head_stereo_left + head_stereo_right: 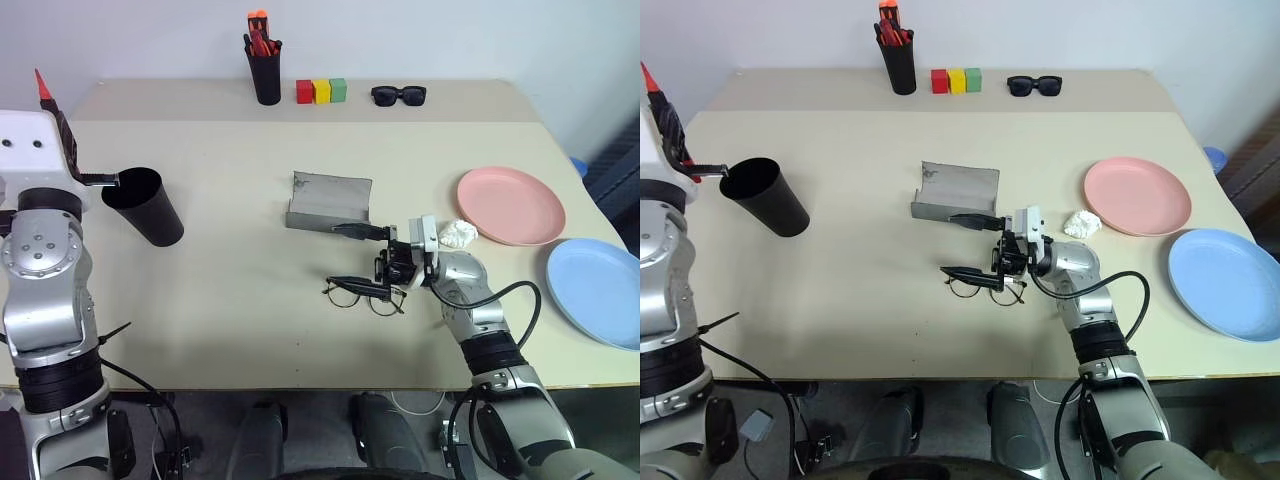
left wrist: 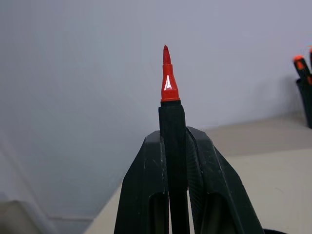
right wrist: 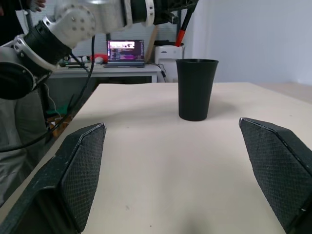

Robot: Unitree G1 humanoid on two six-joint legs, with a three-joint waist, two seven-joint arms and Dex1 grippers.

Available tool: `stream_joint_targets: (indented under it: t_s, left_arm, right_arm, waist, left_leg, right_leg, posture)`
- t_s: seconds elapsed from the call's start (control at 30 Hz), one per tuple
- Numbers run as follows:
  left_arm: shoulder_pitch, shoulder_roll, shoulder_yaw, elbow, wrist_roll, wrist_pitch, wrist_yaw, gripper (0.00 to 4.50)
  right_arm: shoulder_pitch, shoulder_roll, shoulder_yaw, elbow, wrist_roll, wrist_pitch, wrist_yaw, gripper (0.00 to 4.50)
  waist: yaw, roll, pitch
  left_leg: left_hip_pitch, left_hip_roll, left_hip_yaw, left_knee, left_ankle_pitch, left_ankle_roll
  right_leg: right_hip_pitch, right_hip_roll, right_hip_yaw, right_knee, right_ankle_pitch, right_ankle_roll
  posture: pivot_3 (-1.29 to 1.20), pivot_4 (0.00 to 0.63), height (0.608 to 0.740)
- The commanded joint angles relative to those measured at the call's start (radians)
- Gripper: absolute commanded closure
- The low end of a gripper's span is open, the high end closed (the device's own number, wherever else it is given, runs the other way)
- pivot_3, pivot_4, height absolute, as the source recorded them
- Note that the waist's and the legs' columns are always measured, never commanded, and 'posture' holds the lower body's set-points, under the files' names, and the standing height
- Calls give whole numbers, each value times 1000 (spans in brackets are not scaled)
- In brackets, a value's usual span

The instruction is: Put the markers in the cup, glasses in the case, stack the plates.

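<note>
Left wrist view: left hand (image 2: pixel 175 146) clamps the red-tipped marker (image 2: pixel 168 83).
Right hand (image 1: pixel 362 256): wide open, empty, near finger above the glasses (image 1: pixel 365 295).
Room: bare table (image 1: pixel 250 280) between cup (image 1: pixel 145 205) and case (image 1: pixel 330 203).

Left tool (image 2: pixel 176 161) raised, clamped; right tool (image 1: pixel 352 254) low, spread wide.

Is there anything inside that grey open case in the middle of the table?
The case stands open with its lid up, and what shows of its inside looks empty. Its front wall hides the bottom. The glasses lie on the table in front of it, outside.
</note>
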Motion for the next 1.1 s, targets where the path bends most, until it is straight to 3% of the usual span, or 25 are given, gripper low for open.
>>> stream_joint_targets:
  t_s: [0.03,0.43,1.1]
  left_arm:
    - [-9,-19,-17,21,34,-77,21,4478]
    - [-70,-73,-52,117,50,-146,40,4478]
    - [46,-154,-89,72,47,-140,21,4478]
  right_arm:
    - [-20,2,-16,-8,7,-6,6,0]
    - [13,4,-8,-56,8,10,-10,0]
    - [-5,31,-39,-59,40,22,-54,0]
  waist:
    - [-2,0,0]
    - [-4,0,0]
    - [-4,0,0]
  left_leg:
    - [0,0,0,0,0,0]
    - [0,0,0,-1,0,0]
    - [0,0,0,-1,0,0]
  right_leg:
    - [0,0,0,0,0,0]
    - [-1,0,0,0,0,0]
    - [0,0,0,0,0,0]
  posture:
    - [0,150,740]
    - [0,150,740]
    - [0,150,740]
